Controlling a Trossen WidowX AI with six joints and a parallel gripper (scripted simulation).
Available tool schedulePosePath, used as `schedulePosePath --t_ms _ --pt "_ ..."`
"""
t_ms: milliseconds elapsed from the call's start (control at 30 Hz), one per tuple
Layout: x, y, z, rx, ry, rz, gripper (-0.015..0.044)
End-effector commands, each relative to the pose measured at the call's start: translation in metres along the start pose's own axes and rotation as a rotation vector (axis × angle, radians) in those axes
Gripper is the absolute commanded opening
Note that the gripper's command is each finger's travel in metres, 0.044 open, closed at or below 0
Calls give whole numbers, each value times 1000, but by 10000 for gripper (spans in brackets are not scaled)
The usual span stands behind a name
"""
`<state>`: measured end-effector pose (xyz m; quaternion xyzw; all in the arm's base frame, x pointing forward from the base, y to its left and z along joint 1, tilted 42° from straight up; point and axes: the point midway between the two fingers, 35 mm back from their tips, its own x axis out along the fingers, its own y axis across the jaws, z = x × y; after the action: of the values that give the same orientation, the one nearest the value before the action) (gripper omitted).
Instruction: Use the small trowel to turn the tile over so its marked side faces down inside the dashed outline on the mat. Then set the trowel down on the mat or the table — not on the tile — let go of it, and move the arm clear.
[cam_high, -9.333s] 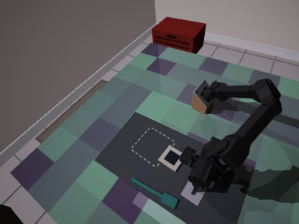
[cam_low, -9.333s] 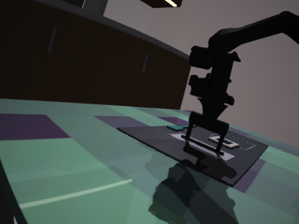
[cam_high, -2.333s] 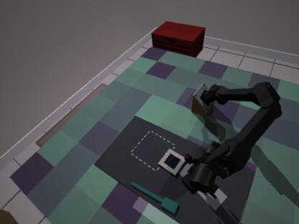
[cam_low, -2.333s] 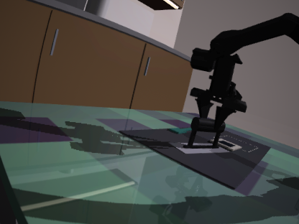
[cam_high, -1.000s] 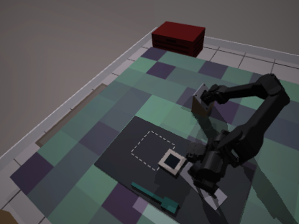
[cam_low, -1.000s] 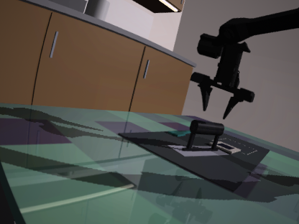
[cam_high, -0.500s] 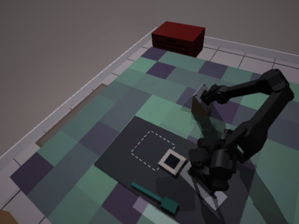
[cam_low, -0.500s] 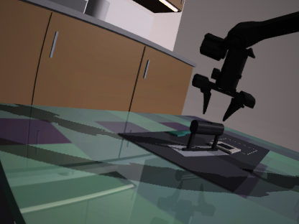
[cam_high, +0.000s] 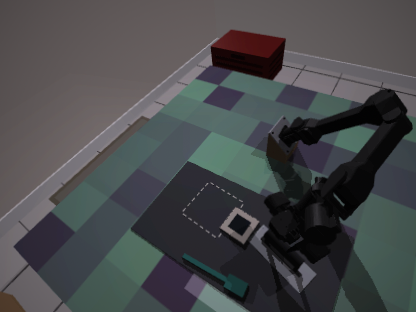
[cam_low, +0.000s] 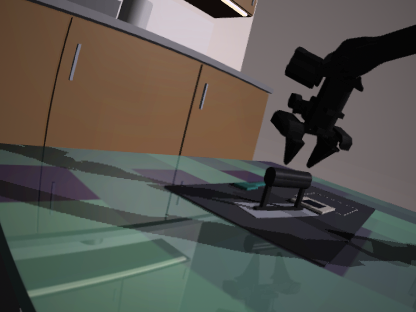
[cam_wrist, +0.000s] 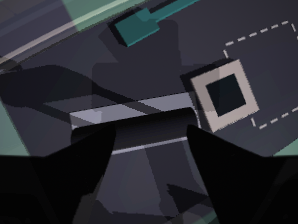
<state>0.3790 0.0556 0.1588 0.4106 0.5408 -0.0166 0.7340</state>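
Note:
The trowel (cam_high: 306, 281) (cam_low: 288, 178) (cam_wrist: 150, 122), a pale flat blade with a black bar handle on two posts, lies blade down on the dark mat (cam_high: 160, 220) (cam_low: 215, 195). The tile (cam_high: 230, 223) (cam_low: 325, 208) (cam_wrist: 202, 95), pale with a dark square on its upper face, lies flat beside the blade's end. It overlaps the near side of the dashed outline (cam_high: 210, 183) (cam_wrist: 287, 22). My gripper (cam_low: 298, 165) (cam_wrist: 151, 129) is open and empty, above the trowel handle. In the wrist view the fingertips stand lengthwise along the handle, near its two ends. The arm hides the fingers in the top view.
A teal flat tool (cam_high: 236, 286) (cam_low: 248, 185) (cam_wrist: 135, 31) lies by the mat's edge, on the same side of the trowel as the outline. A wooden block (cam_high: 278, 149) with a pale plate stands at the arm's far end. A red box (cam_high: 247, 45) stands at the back.

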Motion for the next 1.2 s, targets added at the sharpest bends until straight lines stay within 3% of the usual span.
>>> schedulePosePath --t_ms 0,1167 --pt "2 0 -2 -123 -34 1 300" --pt "8 -6 -25 -1241 -366 -115 300"
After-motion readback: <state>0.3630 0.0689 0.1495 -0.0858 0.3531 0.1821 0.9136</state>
